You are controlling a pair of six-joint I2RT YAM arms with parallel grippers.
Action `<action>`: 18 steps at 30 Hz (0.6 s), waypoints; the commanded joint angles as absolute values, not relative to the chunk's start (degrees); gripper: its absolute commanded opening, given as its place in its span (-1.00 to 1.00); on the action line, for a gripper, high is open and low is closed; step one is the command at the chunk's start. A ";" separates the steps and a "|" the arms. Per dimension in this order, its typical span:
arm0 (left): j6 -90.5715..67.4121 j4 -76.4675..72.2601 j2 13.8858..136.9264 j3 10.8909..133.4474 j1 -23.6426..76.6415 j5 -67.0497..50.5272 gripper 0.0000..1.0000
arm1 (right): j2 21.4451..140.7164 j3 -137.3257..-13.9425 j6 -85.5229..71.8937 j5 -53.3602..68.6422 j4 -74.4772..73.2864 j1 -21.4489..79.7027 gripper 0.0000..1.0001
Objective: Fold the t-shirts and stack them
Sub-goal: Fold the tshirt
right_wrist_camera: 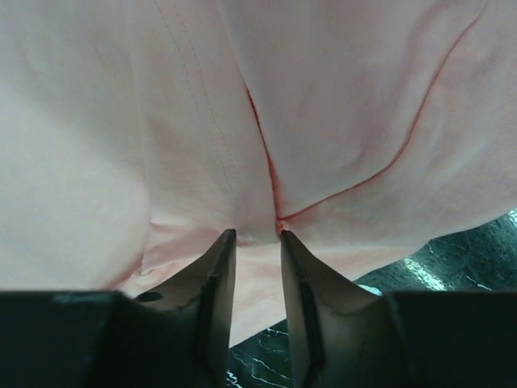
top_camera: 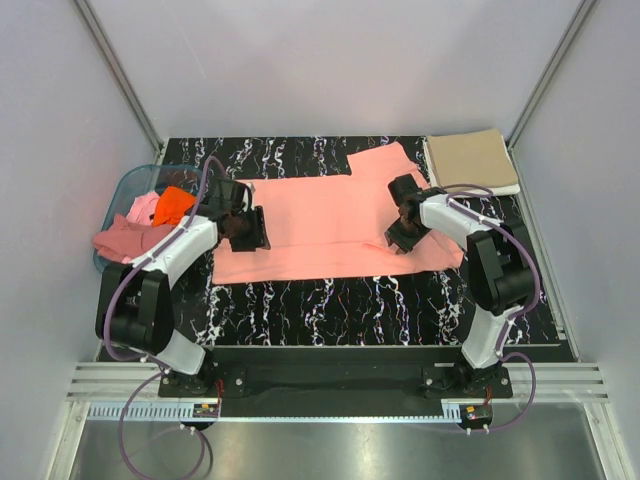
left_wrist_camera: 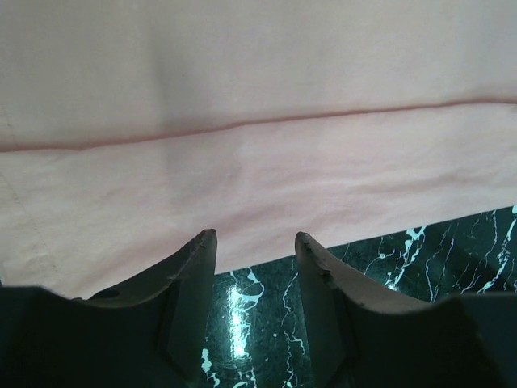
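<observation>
T-shirt (top_camera: 330, 225), salmon-pink, flat, smooth

free: table (top_camera: 330, 300) near edge | obstacles: basket (top_camera: 118, 195) left; tan t-shirt (top_camera: 470, 160) far-right

I see the salmon-pink t-shirt (top_camera: 330, 215) spread flat on the black marbled tabletop (top_camera: 340, 300), with one sleeve reaching toward the far side. My left gripper (top_camera: 245, 228) is over its left edge and my right gripper (top_camera: 400, 228) is over its right part. A folded tan t-shirt (top_camera: 470, 160) lies in the far right corner. The teal basket (top_camera: 118, 200) on the left holds an orange tee (top_camera: 175, 203) and crumpled pink tees (top_camera: 125, 240).
</observation>
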State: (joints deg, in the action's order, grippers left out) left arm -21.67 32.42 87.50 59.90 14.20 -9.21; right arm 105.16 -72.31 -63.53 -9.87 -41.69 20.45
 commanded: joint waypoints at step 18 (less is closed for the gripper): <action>-15.21 35.42 81.39 60.91 14.06 -8.44 -0.02 | 106.61 -79.53 -56.00 -11.69 -34.81 19.86 -1.00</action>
